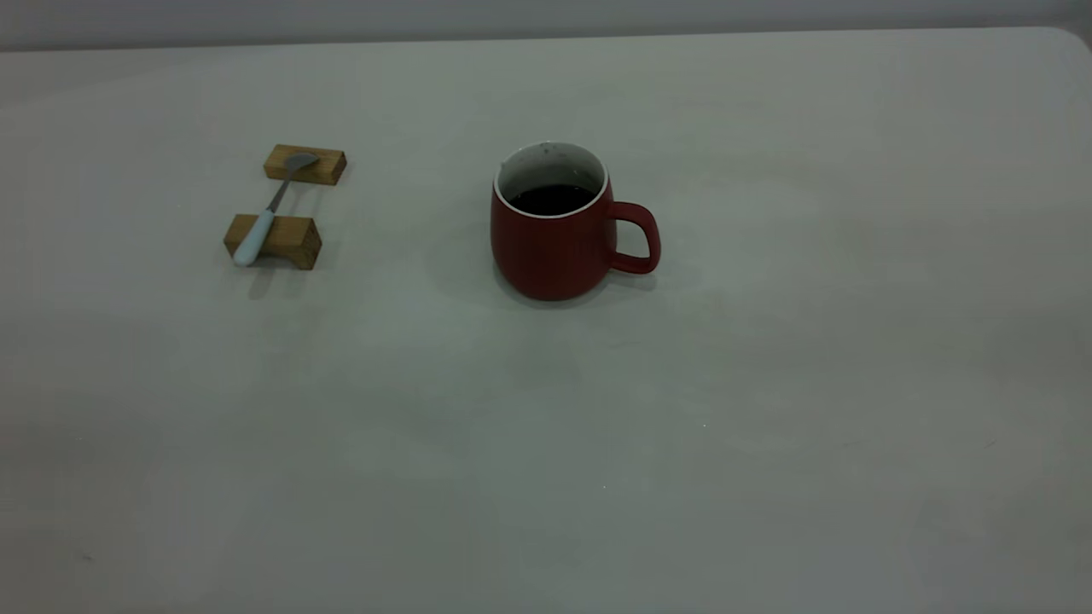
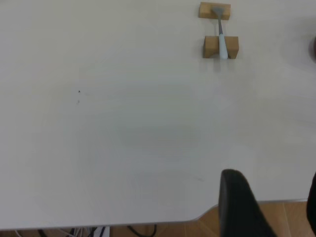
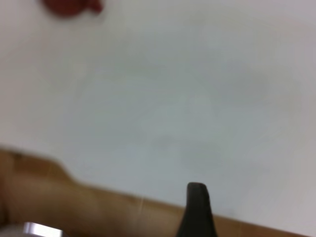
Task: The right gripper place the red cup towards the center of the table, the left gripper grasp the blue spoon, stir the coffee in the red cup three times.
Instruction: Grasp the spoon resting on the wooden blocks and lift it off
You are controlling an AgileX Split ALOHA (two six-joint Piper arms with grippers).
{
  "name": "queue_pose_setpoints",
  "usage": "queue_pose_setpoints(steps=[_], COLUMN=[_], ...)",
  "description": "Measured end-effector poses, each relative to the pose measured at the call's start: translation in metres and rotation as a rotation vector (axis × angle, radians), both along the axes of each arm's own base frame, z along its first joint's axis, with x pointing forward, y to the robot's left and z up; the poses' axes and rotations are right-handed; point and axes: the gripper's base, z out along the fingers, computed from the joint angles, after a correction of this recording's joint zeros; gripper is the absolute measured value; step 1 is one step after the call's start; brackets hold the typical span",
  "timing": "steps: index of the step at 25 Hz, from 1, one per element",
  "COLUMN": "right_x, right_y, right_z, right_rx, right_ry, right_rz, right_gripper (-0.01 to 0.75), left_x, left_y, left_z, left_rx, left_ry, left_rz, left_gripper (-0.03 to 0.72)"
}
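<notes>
The red cup [image 1: 550, 247] stands upright near the middle of the table [image 1: 768, 426], handle to the right, with dark coffee [image 1: 553, 199] inside. To its left the blue spoon [image 1: 269, 213] lies across two wooden blocks, bowl on the far one. Neither gripper shows in the exterior view. In the left wrist view my left gripper [image 2: 274, 200] hangs open and empty over the table's near edge, far from the spoon [image 2: 221, 37]. In the right wrist view my right gripper [image 3: 197, 200] sits at the table's edge, far from the cup [image 3: 71, 6].
The spoon rests on a far tan block [image 1: 304, 164] and a near one [image 1: 273, 241]. Wooden floor [image 2: 237, 227] shows past the table's edge, with cables [image 2: 98, 231] below it.
</notes>
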Motion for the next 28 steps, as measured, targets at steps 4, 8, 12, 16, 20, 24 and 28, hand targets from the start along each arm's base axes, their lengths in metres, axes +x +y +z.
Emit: queue_pose_setpoints(steps=[4,8,12,16,20,24,28], right_x=[-0.019,-0.029,-0.035,-0.04,-0.041,-0.041,-0.041], right_y=[-0.005,-0.005,-0.005,-0.005,-0.005,-0.004,-0.004], right_z=[-0.008,-0.014,-0.019,-0.019,-0.019,-0.019,-0.019], right_rx=[0.009,0.01,0.014,0.018,0.017,0.017,0.021], right_ry=[-0.093,-0.149,-0.175,-0.207,-0.212,-0.211,-0.211], right_rz=[-0.106,-0.152,-0.155,-0.157,-0.149,-0.137,-0.103], right_gripper=[0.662,0.661,0.659,0.659,0.655,0.65,0.649], left_x=[0.0,0.0,0.0,0.0,0.0,0.0,0.0], left_y=[0.0,0.0,0.0,0.0,0.0,0.0,0.0], left_z=[0.0,0.0,0.0,0.0,0.0,0.0,0.0], left_rx=[0.0,0.0,0.0,0.0,0.0,0.0,0.0], left_ry=[0.0,0.0,0.0,0.001,0.001,0.001,0.001], left_rz=[0.0,0.0,0.0,0.0,0.0,0.0,0.0], left_gripper=[0.411,0.411,0.411,0.411,0.411,0.411,0.411])
